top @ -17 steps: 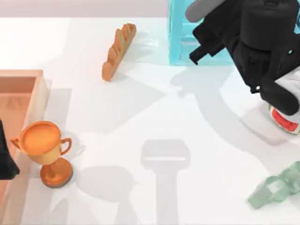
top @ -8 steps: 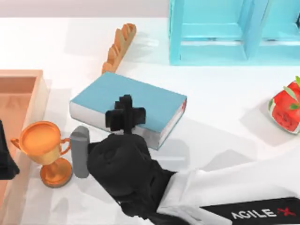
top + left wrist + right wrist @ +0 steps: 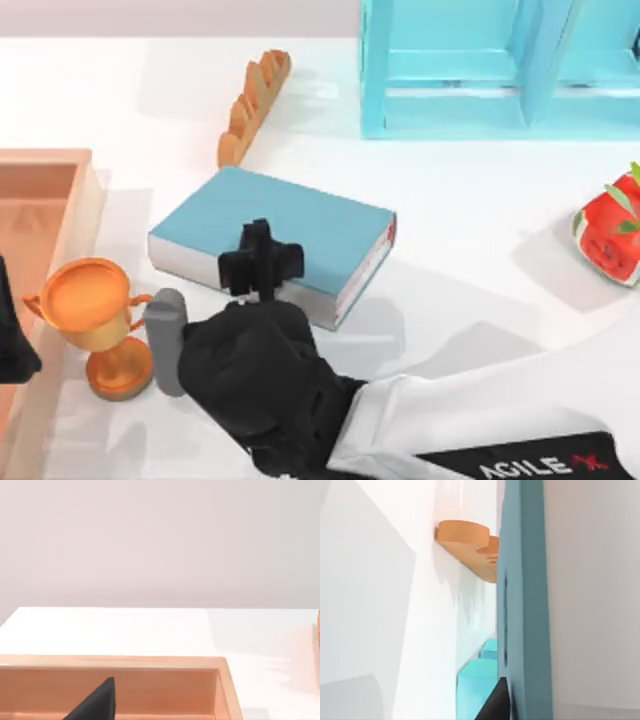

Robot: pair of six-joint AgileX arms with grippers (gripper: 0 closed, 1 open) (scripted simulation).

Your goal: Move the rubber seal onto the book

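Right gripper (image 3: 262, 262): seen from above at the book's near long edge, reached in from the lower right of the table; whether its fingers were spread or closed could not be told, but it held the book.
Book (image 3: 290, 225): held flat by the right gripper, left of the table's centre, teal cover up, white page edges toward the gripper; the gripper's dark tip overlapped that edge.
Rubber seal: not made out in any view.
Left arm: parked at the table's left edge, over the wooden tray (image 3: 75, 200).
Top view: the trophy (image 3: 98, 315) stood just left of the right arm's wrist; bread (image 3: 252, 105) lay beyond the book, the light-blue shelf (image 3: 450, 70) at the far right, a watermelon slice at the right edge.
Left wrist view: the tray's wall (image 3: 150, 662) and bare table were shown.
Right wrist view: the book's teal cover (image 3: 525, 605) was seen edge-on, very close, with the bread (image 3: 470, 545) behind.
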